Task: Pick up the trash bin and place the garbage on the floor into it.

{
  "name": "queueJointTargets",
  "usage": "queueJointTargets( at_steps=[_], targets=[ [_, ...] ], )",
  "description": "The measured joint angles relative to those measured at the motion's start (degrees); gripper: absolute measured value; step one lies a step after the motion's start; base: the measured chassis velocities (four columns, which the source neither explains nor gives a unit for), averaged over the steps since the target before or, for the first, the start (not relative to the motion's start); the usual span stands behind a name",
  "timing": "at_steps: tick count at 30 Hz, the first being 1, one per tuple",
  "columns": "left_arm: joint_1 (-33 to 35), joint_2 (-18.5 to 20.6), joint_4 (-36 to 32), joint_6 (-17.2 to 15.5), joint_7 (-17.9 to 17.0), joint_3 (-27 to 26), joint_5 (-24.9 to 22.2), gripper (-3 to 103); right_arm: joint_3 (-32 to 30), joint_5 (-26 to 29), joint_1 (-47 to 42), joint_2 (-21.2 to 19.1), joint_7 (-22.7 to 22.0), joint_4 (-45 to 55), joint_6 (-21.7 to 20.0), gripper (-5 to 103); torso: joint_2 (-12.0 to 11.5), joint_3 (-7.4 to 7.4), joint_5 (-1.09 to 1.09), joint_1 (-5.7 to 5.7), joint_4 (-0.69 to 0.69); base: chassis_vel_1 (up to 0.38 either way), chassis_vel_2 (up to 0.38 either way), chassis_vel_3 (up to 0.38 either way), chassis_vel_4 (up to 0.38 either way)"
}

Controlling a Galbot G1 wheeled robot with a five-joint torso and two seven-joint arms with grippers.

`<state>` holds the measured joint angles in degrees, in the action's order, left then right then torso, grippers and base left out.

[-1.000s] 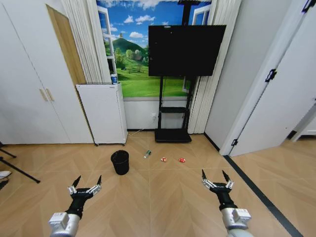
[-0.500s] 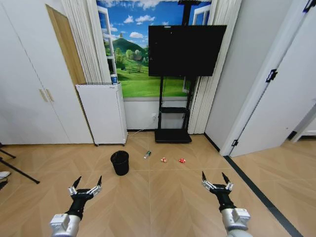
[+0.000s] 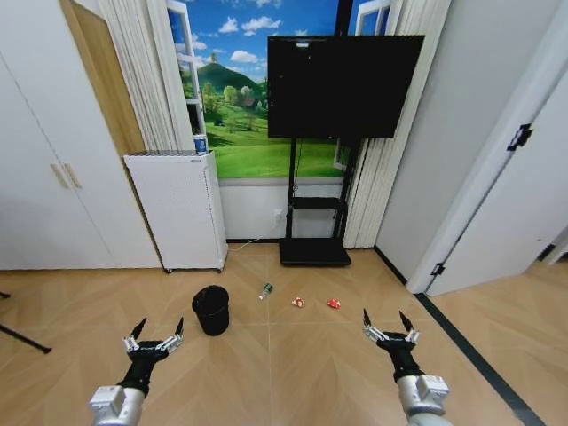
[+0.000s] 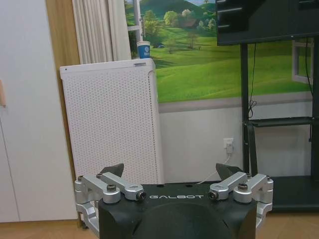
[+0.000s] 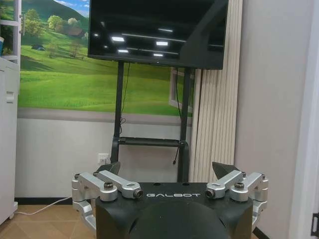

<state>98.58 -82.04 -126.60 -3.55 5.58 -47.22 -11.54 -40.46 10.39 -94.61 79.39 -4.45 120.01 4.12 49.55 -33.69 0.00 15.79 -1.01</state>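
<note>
1. Trash bin [image 3: 212,310]: black mesh bin, upright on the herringbone wood floor [image 3: 266,373], in front of the white perforated appliance [image 3: 175,209].
2. Garbage: small bottle [image 3: 265,290] lying just right of the bin; two red-and-white wrappers [image 3: 299,303] [image 3: 334,303] farther right, near each other, all resting on the floor before the TV stand [image 3: 314,222].
3. Left gripper [image 3: 154,331]: held low over the floor, nearer the robot than the bin, fingers spread apart, grasping nothing.
4. Right gripper [image 3: 387,321]: held low at the same level, well apart from the wrappers, fingers spread, empty.
5. Cup [image 4: 143,49]: stands on top of the appliance.
</note>
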Motion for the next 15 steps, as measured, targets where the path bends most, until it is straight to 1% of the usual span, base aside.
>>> queueJointTargets(
  at_steps=[4,5,7,8,10,11,12,13,14,15],
  targets=[
    [0.00,-0.06,0.00,0.00,0.03,-0.01,0.00,100,0.03,0.00,0.05,0.03,-0.05,-0.15,0.04,100,-0.02,0.00,0.00,0.00,0.01,-0.353,0.323,0.362,-0.337],
    [-0.02,-0.08,0.01,0.01,0.06,-0.01,-0.01,100,0.04,0.00,0.06,0.06,-0.06,-0.22,0.07,100,-0.04,0.00,-0.05,0.00,-0.01,-0.367,0.377,0.374,-0.350],
    [-0.03,-0.10,0.11,0.12,0.06,-0.10,-0.02,100,0.14,-0.05,0.13,0.13,-0.07,-0.33,0.12,100,-0.05,0.01,0.03,0.00,0.01,-0.361,0.379,0.373,-0.387],
    [-0.03,-0.10,0.11,0.12,0.06,-0.10,-0.02,100,0.14,-0.05,0.13,0.13,-0.07,-0.33,0.12,100,-0.05,0.01,0.03,0.00,0.01,-0.354,0.379,0.365,-0.390],
    [-0.04,-0.13,0.33,0.21,0.09,-0.13,-0.01,100,0.23,-0.09,0.11,0.21,-0.07,-0.35,0.16,100,-0.05,0.01,-0.07,0.00,-0.01,-0.356,0.363,0.362,-0.364],
    [-0.04,-0.13,0.33,0.21,0.09,-0.13,-0.01,100,0.23,-0.09,0.11,0.21,-0.07,-0.35,0.16,100,-0.05,0.01,-0.07,0.00,-0.01,-0.356,0.365,0.358,-0.364],
    [-0.04,-0.22,0.37,0.25,0.09,-0.07,0.00,100,0.25,-0.10,0.11,0.22,-0.07,-0.38,0.17,100,-0.05,0.02,0.01,-0.02,-0.01,-0.369,0.362,0.339,-0.353],
    [-0.04,-0.22,0.37,0.25,0.09,-0.07,0.00,100,0.25,-0.10,0.11,0.22,-0.07,-0.38,0.17,100,-0.05,0.02,0.01,-0.02,-0.01,-0.369,0.362,0.339,-0.353],
    [-0.05,-0.28,0.38,0.30,0.08,-0.07,0.04,100,0.27,-0.09,0.16,0.21,-0.08,-0.41,0.17,100,-0.06,0.02,0.07,-0.01,0.05,-0.327,0.362,0.348,-0.353],
    [-0.05,-0.32,0.44,0.30,0.12,-0.01,0.06,100,0.25,-0.08,0.13,0.16,-0.12,-0.44,0.18,100,-0.06,0.03,-0.10,-0.01,-0.01,-0.350,0.346,0.348,-0.349]
  ],
)
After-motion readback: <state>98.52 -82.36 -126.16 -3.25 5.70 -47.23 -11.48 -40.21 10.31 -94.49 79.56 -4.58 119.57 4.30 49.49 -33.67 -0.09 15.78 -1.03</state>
